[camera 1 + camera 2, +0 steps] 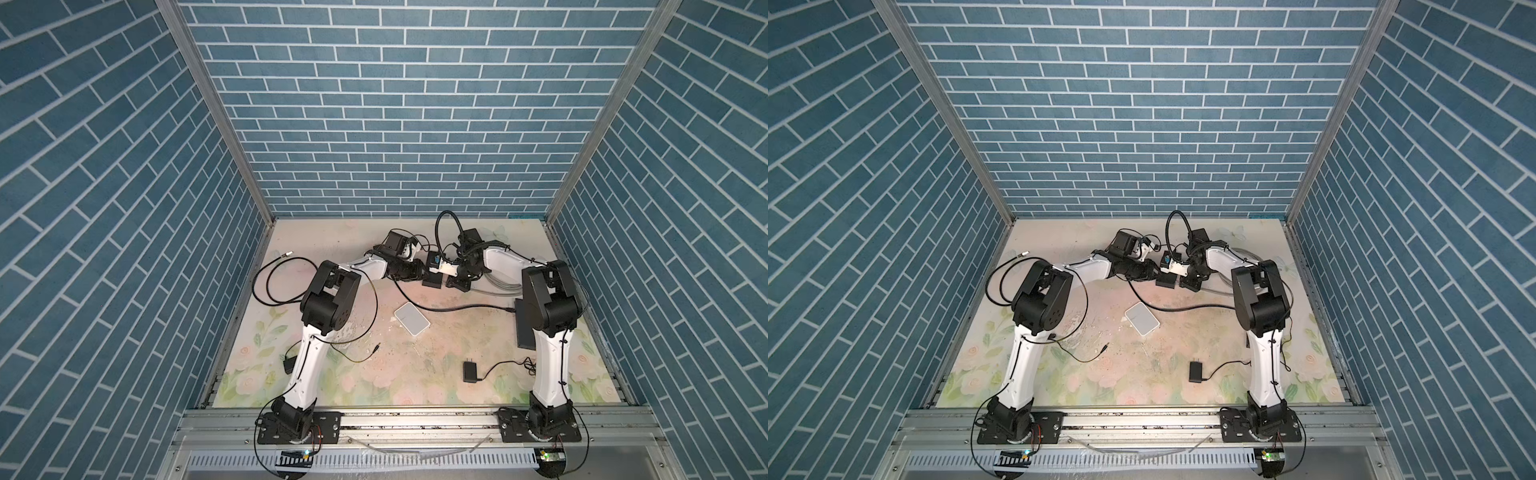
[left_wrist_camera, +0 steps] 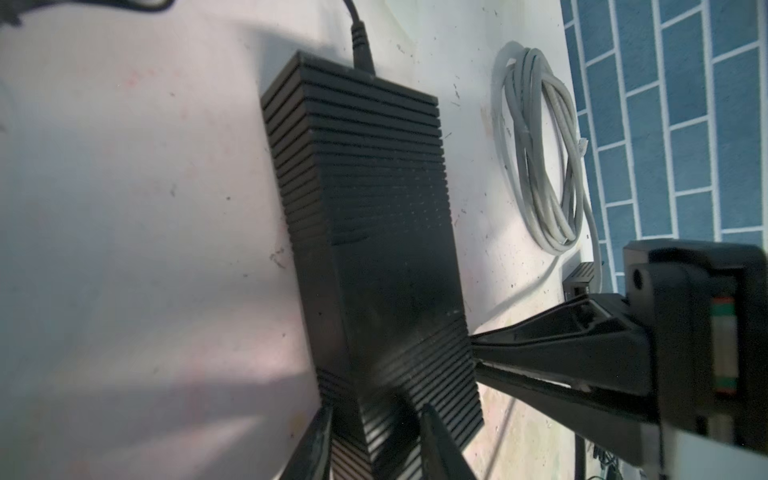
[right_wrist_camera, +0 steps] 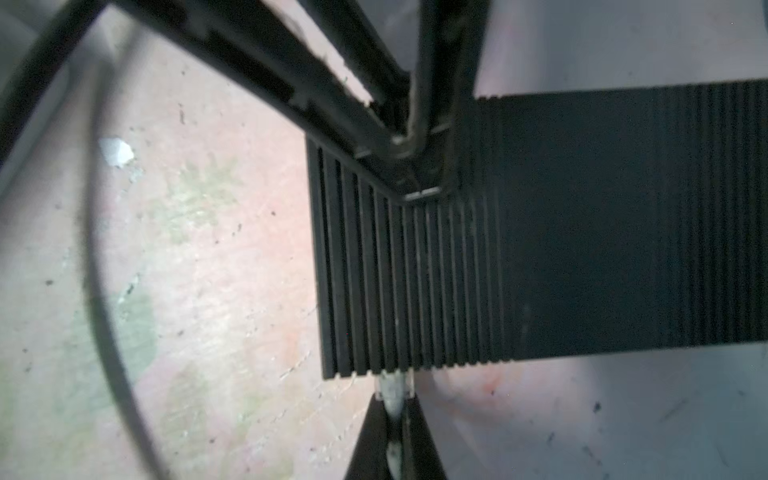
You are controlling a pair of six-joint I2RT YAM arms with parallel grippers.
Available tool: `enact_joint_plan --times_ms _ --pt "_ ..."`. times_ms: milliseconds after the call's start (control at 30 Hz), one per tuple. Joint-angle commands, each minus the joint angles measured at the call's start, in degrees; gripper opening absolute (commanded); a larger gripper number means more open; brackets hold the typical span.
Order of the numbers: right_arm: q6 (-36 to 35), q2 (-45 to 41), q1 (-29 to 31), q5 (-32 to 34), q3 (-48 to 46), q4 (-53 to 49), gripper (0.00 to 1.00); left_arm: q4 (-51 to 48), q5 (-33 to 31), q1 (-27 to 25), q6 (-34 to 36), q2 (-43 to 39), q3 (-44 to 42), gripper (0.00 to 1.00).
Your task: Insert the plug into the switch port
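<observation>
The switch [image 2: 374,249] is a black ribbed box lying on the floral mat, seen in both top views [image 1: 432,281] [image 1: 1166,282]. My left gripper [image 2: 374,440] is part open at one of its ends, a finger on each side. My right gripper [image 3: 392,411] is shut on a small grey-clear plug [image 3: 392,388]. The plug's tip touches the switch's [image 3: 582,228] long side edge. The port is hidden under the ribbed top. In the top views the two grippers meet at the switch, the left gripper [image 1: 424,274] from the left and the right gripper [image 1: 448,282] from the right.
A coil of grey cable [image 2: 540,166] lies beyond the switch near the right wall. A white flat box [image 1: 411,318] and a black power adapter [image 1: 470,371] lie mid-mat. Black cables [image 1: 282,278] loop at the left. A dark flat box [image 1: 524,328] sits beside the right arm.
</observation>
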Motion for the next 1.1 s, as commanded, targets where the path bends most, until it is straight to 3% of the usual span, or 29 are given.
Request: enact_joint_plan --times_ms 0,1067 --pt "-2.2 1.98 1.96 -2.07 2.74 2.05 0.04 3.08 4.52 -3.39 -1.94 0.71 -1.8 0.35" --pt "6.32 3.38 3.72 -8.43 6.26 11.8 0.02 8.63 7.49 -8.73 -7.88 2.96 -1.38 0.33"
